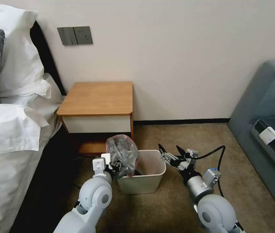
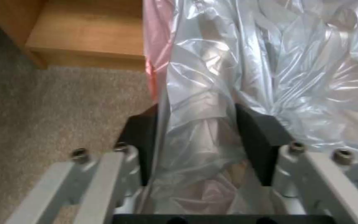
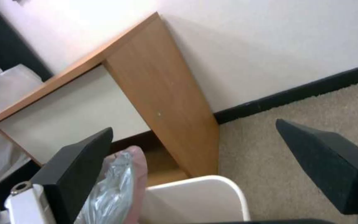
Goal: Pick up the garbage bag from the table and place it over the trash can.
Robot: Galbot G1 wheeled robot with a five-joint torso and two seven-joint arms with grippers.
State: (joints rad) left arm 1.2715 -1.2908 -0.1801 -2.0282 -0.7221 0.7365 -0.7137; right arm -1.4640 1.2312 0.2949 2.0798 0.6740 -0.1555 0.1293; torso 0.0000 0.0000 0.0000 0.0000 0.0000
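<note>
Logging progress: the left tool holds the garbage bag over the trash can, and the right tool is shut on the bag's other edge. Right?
Not quite. The right tool is open and holds nothing, as the right wrist view shows. The left tool is still closing around the garbage bag at the trash can, not yet gripping it.

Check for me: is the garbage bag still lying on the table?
No, the garbage bag is between the left gripper's still-parted fingers at the trash can's left rim, off the table.

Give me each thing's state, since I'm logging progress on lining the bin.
garbage bag: bunched, at the can's left rim.
trash can: upright, unlined.
table: top bare.
left gripper: half open, closing around the bag.
right gripper: open, beside the can's right rim.
</note>
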